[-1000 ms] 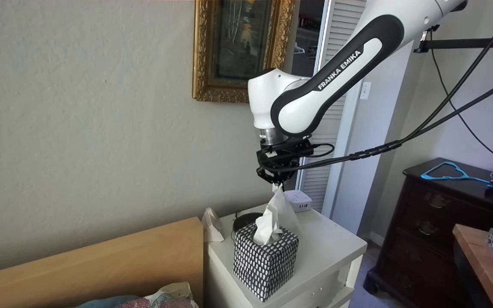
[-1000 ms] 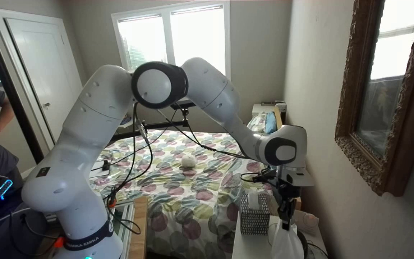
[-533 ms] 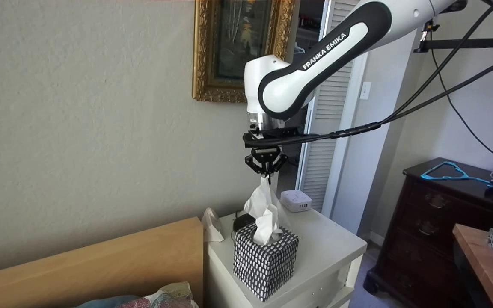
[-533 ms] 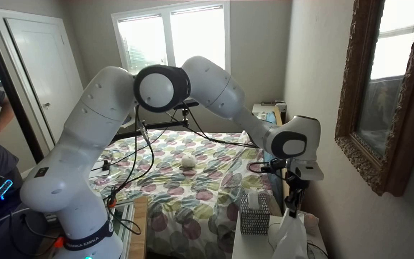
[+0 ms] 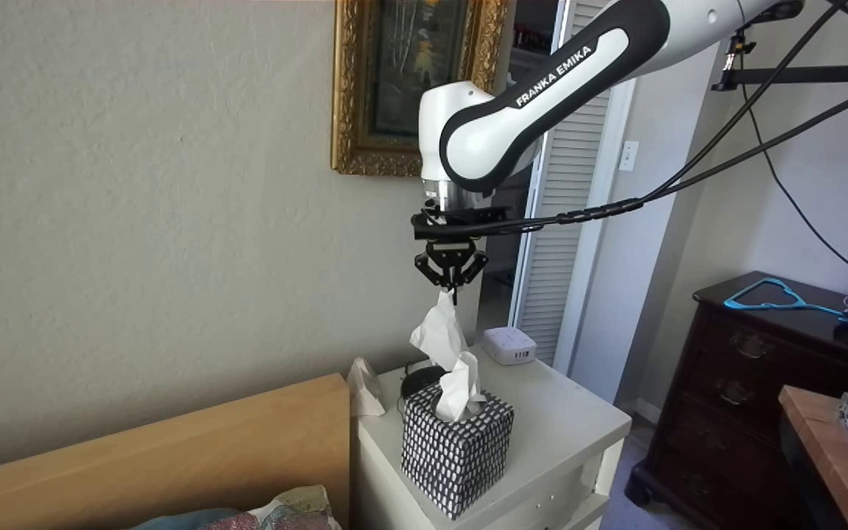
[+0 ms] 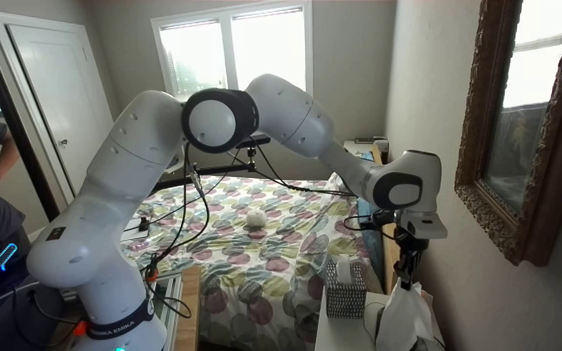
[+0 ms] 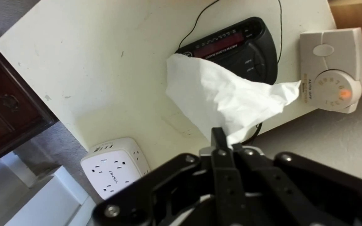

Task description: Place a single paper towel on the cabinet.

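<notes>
The paper towel [image 5: 439,331] is a crumpled white sheet hanging from my gripper [image 5: 453,288], which is shut on its top end. The towel [image 6: 404,314] and gripper [image 6: 406,283] also show in an exterior view. In the wrist view the towel [image 7: 225,94] hangs below the closed fingertips [image 7: 227,140], over the white cabinet [image 7: 121,75]. The cabinet's flat top shows in both exterior views [image 5: 564,405] [image 6: 339,336]. The towel is held above the rear part of the top; whether its lower end touches anything is unclear.
A black-and-white tissue box [image 5: 457,456] with another tissue [image 5: 459,386] sticking out stands on the cabinet's front. A black clock radio [image 7: 259,53], white dial device [image 7: 313,72] and white outlet cube [image 7: 115,172] are also there. The wall and framed picture [image 6: 471,146] are close behind.
My gripper has moved up and closer to the wall, carrying the paper towel with it. The wrist has also turned. The tissue box and cabinet have not moved.
</notes>
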